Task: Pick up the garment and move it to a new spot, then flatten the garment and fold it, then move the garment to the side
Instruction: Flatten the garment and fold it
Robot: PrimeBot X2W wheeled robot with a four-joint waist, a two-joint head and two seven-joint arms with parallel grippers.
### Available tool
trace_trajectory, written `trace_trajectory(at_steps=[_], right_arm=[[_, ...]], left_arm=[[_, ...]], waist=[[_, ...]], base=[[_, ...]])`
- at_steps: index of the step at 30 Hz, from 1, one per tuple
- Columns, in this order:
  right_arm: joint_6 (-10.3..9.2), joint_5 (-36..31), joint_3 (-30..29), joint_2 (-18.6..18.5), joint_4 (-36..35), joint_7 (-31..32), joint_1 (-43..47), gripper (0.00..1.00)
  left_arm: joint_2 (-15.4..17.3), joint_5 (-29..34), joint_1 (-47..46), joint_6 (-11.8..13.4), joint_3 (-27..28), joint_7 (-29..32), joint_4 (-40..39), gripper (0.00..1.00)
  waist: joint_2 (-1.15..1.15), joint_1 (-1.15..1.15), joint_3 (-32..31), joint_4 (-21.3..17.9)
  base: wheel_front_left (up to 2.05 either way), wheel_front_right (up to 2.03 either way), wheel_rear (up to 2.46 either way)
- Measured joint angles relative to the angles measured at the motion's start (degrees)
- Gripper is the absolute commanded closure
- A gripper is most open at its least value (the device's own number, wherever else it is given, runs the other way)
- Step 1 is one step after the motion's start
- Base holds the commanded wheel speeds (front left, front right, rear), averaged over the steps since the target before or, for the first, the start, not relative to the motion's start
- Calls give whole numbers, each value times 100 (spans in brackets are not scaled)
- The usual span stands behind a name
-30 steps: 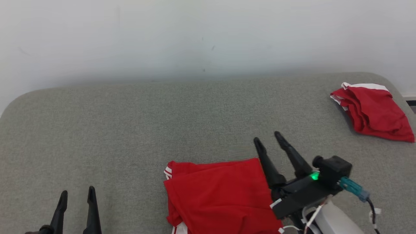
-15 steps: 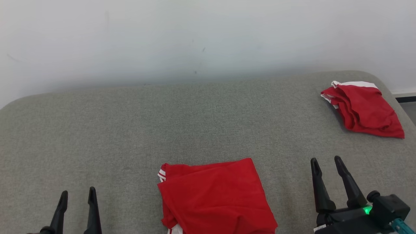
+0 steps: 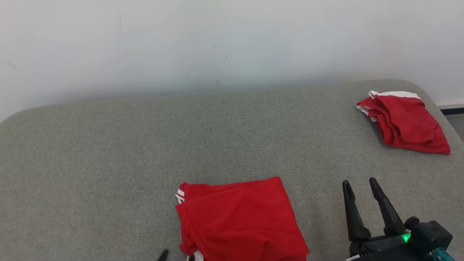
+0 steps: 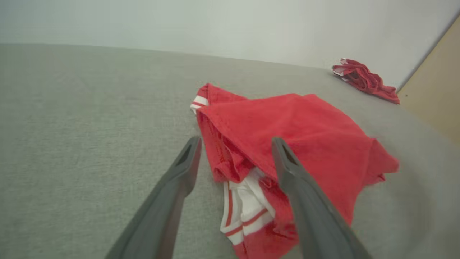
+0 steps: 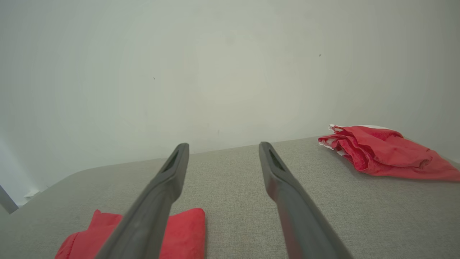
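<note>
A red garment (image 3: 239, 217) with white striped trim lies folded on the grey padded table (image 3: 108, 152), at the front centre. In the left wrist view my left gripper (image 4: 236, 141) is open, its two fingers straddling the garment's (image 4: 298, 129) near left corner, where the white trim (image 4: 244, 212) sticks out. It is not shut on the cloth. Both left fingertips peek in at the head view's bottom edge. My right gripper (image 3: 359, 182) stands open and empty over bare table, to the right of the garment and apart from it.
A second red garment (image 3: 406, 123) with a white edge lies bunched at the table's far right corner, also seen as a red heap (image 5: 381, 151) in the right wrist view. A pale wall (image 3: 232, 43) runs behind the table. Bare grey surface spreads left and behind.
My left gripper has moved from the lower left over to the garment's near left corner. My right gripper drew away from the garment's right edge to the lower right.
</note>
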Motion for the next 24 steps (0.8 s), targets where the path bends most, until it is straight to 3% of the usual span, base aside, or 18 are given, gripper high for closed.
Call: trace_trajectory(at_steps=[9,19,20,21,22,24], right_arm=[[0,-29,118,-4,80,-1,-54,0],[0,-89,97,12,108,0,-116,0],[0,-104,90,19,108,0,-120,0],[0,-112,88,26,109,0,-120,0],[0,-113,81,34,110,-1,-120,0],[0,-116,60,36,116,0,-122,0]], left_arm=[[70,-578,-280,1,-967,0,912,0],[77,-914,-758,1,-1132,0,1523,0],[78,-940,-802,1,-1127,-1,1556,50],[79,-956,-845,1,-1099,0,1561,80],[83,-973,-895,1,-1061,-1,1544,100],[104,-977,-953,1,-982,-1,1463,100]], waist=[[0,0,55,-143],[0,0,174,-379],[0,0,187,-393],[0,0,199,-403],[0,0,209,-413],[0,0,217,-419]], base=[[0,0,0],[0,0,0],[0,0,0],[0,0,0],[0,0,0],[0,0,0]])
